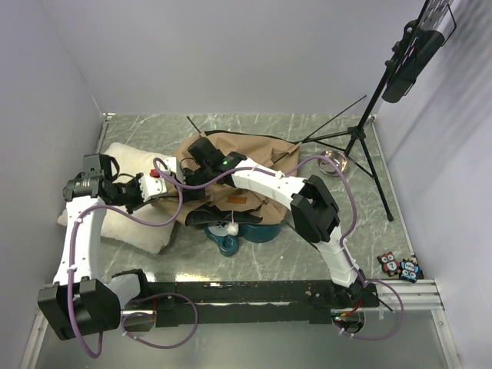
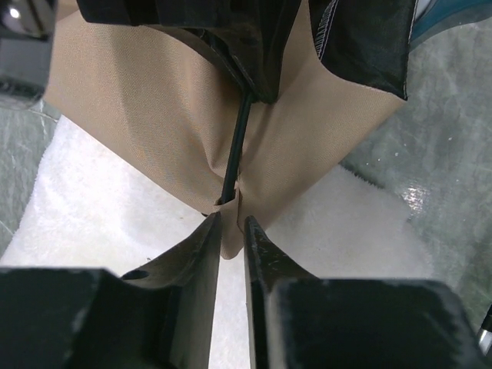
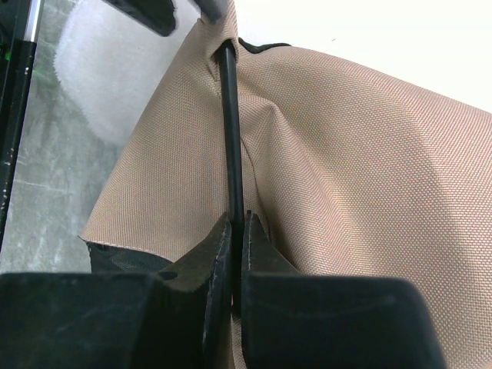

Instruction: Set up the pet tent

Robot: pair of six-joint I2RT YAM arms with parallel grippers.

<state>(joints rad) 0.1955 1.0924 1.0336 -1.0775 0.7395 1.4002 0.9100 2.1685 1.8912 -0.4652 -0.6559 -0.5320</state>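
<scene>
Above the pillow (image 1: 127, 157), left tool (image 2: 231, 227) closing on pet tent (image 2: 154, 115) fabric, right tool (image 3: 234, 223) tight on its pole (image 3: 231, 131), tripod (image 1: 355, 134) behind.

From above, the right arm (image 1: 269, 184) lies over the pet tent (image 1: 257, 150) and hides its middle. The pillow (image 1: 127, 157) goes under the tent, so that side of it is hidden. The tall stand (image 1: 367, 115) is cut off at the top edge. Two little toys (image 1: 398, 267) by the table (image 1: 146, 127) edge are too small to make out. The pole (image 2: 237, 146) slips into a cloth fold just above the left hand (image 2: 231, 224), so its end is hidden. The right hand (image 3: 237, 227) pinches the pole, and the part between its fingers cannot be seen.
</scene>
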